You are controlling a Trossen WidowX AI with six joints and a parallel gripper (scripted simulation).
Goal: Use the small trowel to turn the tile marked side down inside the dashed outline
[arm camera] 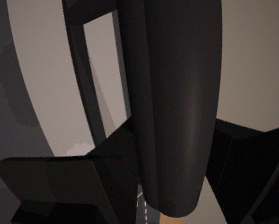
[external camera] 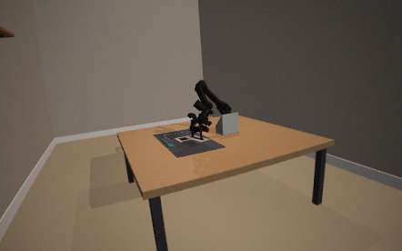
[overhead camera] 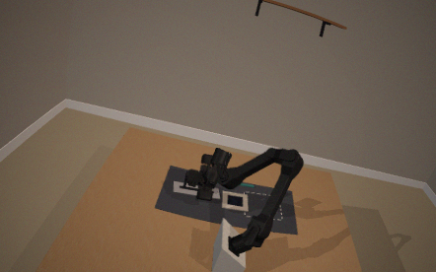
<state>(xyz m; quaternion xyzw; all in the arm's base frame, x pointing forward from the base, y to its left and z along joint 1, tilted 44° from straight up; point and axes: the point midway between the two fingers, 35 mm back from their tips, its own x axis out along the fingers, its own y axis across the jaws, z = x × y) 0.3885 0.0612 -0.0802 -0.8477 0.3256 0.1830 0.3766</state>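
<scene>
My gripper [overhead camera: 196,186] [external camera: 196,136] [arm camera: 159,117] is low over the left part of the dark mat [overhead camera: 289,227] [external camera: 183,153]. It is shut on the trowel's thick dark handle [arm camera: 177,100], which runs between its fingers in the wrist view. The trowel's blade cannot be made out. The square tile [overhead camera: 226,201] is cream with a dark blue square facing up. It lies flat on the mat just right of the gripper, at the left edge of the dashed outline [overhead camera: 281,215]. The arm crosses over part of the outline.
A pale strip [overhead camera: 178,187] [arm camera: 35,75] lies on the mat under the gripper. A thin teal bar [overhead camera: 248,185] [external camera: 167,143] is along the mat's far edge. The arm's pale base block [overhead camera: 223,251] [external camera: 229,124] stands on the wooden table [overhead camera: 100,197] [external camera: 260,145] beside the mat.
</scene>
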